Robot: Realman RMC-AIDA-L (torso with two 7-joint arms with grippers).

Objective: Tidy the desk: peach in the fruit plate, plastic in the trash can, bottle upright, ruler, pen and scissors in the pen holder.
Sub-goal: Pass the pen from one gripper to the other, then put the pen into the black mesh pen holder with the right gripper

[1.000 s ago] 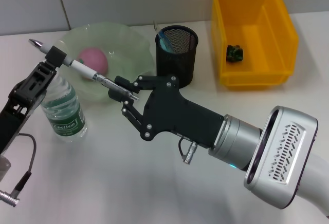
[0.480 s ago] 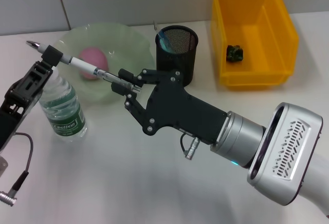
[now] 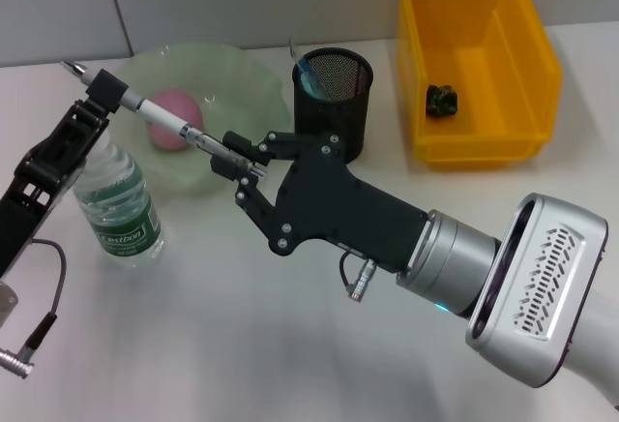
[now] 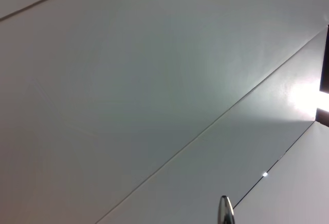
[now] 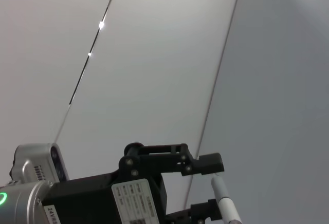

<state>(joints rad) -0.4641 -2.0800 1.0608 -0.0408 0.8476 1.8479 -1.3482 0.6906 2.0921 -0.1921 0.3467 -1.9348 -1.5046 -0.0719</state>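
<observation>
A white and silver pen [image 3: 155, 124] hangs in the air over the fruit plate [image 3: 247, 78]. My left gripper [image 3: 102, 88] is opening at its upper end, and my right gripper [image 3: 240, 156] is shut on its lower end. The pink peach [image 3: 172, 110] lies in the pale green plate. A clear bottle [image 3: 121, 207] with a green label stands upright under the left arm. The black mesh pen holder [image 3: 334, 117] stands behind the right gripper with something blue [image 3: 308, 79] inside. In the right wrist view, the left gripper [image 5: 208, 188] and the pen [image 5: 226, 206] show. The pen's silver tip [image 4: 225, 211] shows in the left wrist view.
A yellow bin [image 3: 484, 141] stands at the back right with a dark green crumpled piece [image 3: 443, 100] inside. A cable and plug [image 3: 24, 359] hang by the left arm. The right arm's grey body [image 3: 522, 296] covers the table's near right.
The left gripper has moved up and slightly right, tilting the pen steeper. The right gripper has stayed on the pen's lower end and moved up slightly.
</observation>
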